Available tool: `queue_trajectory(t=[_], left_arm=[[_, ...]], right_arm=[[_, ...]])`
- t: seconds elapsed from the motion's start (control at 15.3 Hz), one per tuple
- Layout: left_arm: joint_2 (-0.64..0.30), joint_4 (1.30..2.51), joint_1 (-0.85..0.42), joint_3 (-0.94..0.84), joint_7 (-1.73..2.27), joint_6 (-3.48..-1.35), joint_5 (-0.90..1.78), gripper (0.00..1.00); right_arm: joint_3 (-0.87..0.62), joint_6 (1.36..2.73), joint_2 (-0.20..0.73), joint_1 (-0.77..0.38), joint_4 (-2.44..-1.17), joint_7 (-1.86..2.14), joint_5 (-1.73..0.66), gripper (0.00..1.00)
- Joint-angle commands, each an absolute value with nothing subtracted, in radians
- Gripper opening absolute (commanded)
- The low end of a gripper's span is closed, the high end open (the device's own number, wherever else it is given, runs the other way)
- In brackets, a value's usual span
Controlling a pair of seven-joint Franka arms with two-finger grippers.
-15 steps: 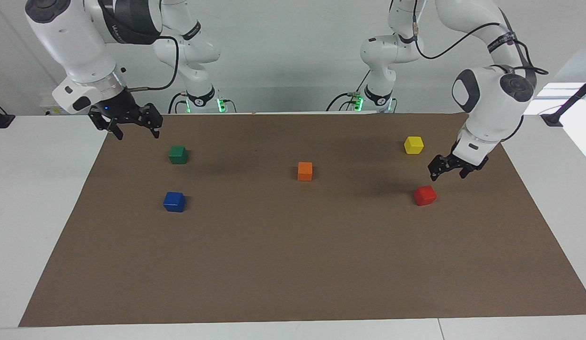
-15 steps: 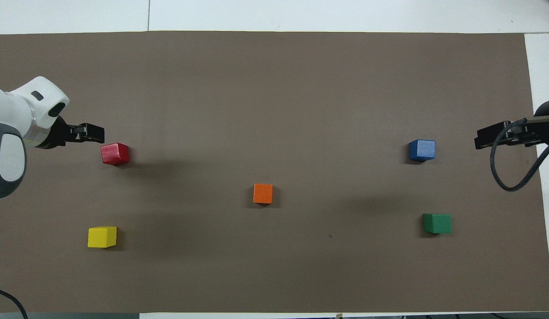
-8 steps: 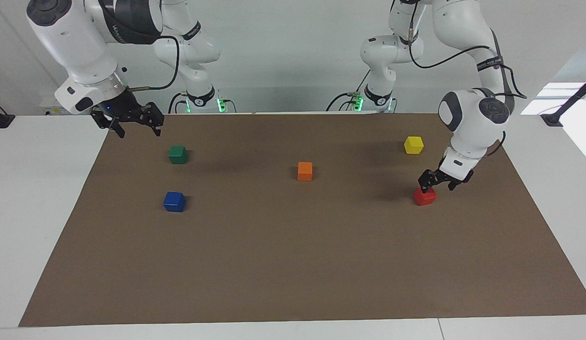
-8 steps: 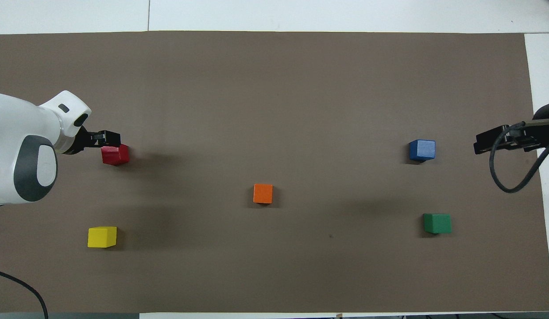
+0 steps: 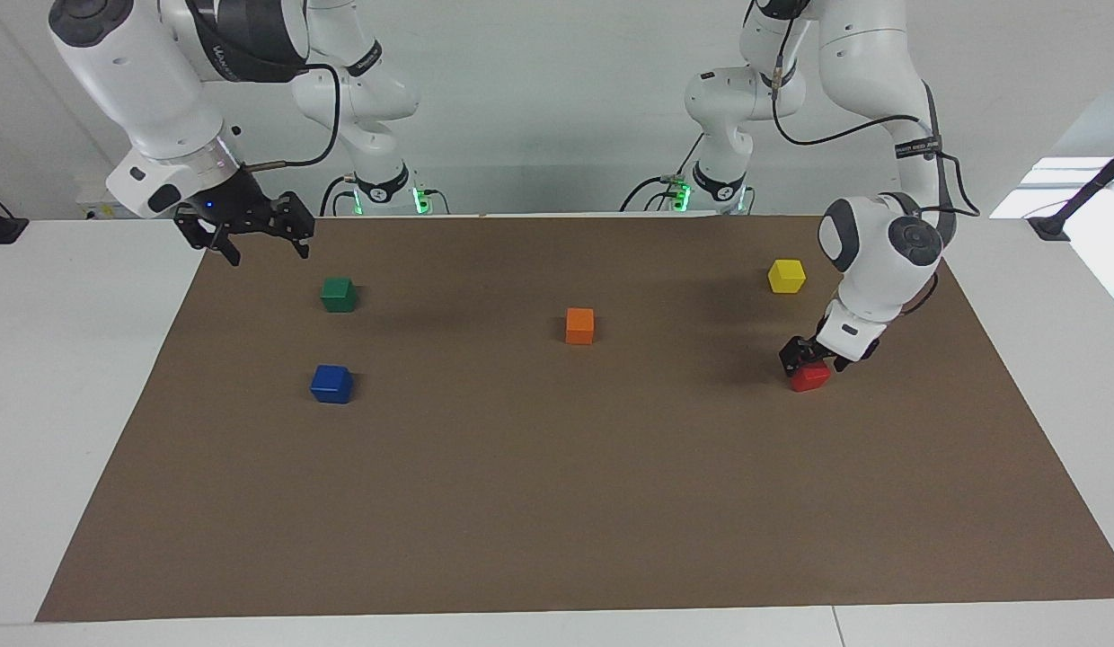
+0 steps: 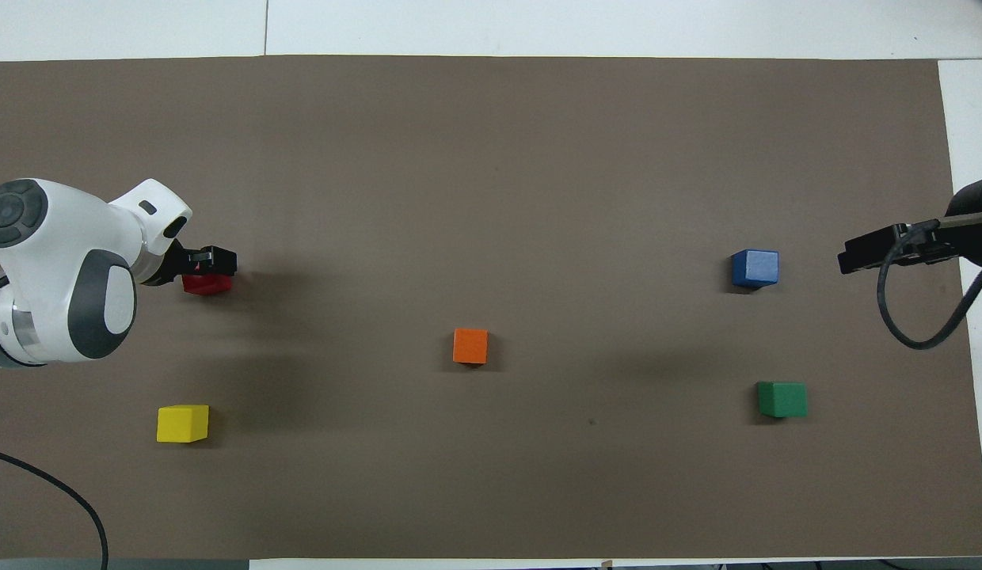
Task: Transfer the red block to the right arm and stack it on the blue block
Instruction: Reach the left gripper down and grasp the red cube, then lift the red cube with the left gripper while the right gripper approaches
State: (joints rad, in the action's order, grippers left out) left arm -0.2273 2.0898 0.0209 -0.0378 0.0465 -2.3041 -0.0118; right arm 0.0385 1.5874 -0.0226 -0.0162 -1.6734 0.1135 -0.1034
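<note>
The red block (image 5: 810,377) lies on the brown mat toward the left arm's end of the table. My left gripper (image 5: 813,362) is low over it, open, with a finger on each side of the block's top. In the overhead view the left gripper (image 6: 212,263) covers most of the red block (image 6: 204,286). The blue block (image 5: 331,384) lies toward the right arm's end and also shows in the overhead view (image 6: 755,267). My right gripper (image 5: 265,253) hangs open and empty in the air over the mat's edge near the blue block; it waits and also shows in the overhead view (image 6: 851,260).
An orange block (image 5: 579,325) lies mid-mat. A yellow block (image 5: 786,276) lies nearer to the robots than the red block. A green block (image 5: 339,294) lies nearer to the robots than the blue one. The brown mat (image 5: 557,503) covers most of the table.
My left gripper has come down and across onto the red block, from beside it to straddling it. The right gripper has barely moved. No block has moved.
</note>
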Motion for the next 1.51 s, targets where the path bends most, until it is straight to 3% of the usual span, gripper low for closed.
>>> queue_trajectory(t=[0.0, 0.07, 0.13, 0.2, 0.26, 0.79, 1.18, 1.44], left_arm=[[-0.232, 2.111, 0.017, -0.035, 0.083, -2.333, -0.005, 1.0], [-0.232, 2.112, 0.017, -0.035, 0.089, -2.333, -0.006, 1.0], [-0.23, 2.117, 0.017, -0.035, 0.092, -2.332, -0.005, 0.82], [-0.23, 2.117, 0.017, -0.035, 0.101, -2.327, -0.005, 0.26], [-0.23, 2.112, 0.02, -0.035, 0.103, -2.321, -0.005, 0.0], [-0.192, 1.749, 0.008, -0.058, 0.348, -1.765, 0.138, 0.0], [-0.006, 1.732, -0.015, -0.109, 0.792, -1.623, 0.383, 0.0], [0.035, 1.732, -0.017, -0.214, 1.152, -1.603, 0.484, 0.0]], right_arm=[[0.034, 1.606, -0.023, 0.021, -1.687, 0.164, -0.245, 1.0], [0.034, 1.608, -0.018, 0.028, -1.687, 0.188, -0.285, 1.0], [0.034, 1.611, -0.014, 0.043, -1.696, 0.231, -0.342, 1.0], [0.034, 1.618, -0.014, 0.064, -1.721, 0.274, -0.416, 1.0], [0.034, 1.626, -0.014, 0.083, -1.753, 0.311, -0.513, 1.0], [0.034, 1.631, 0.055, 0.095, -1.914, 0.422, -1.119, 1.0], [0.029, 1.554, 0.073, 0.065, -2.086, 0.595, -1.503, 1.0], [0.026, 1.424, 0.208, 0.002, -2.095, 0.745, -1.731, 1.0]])
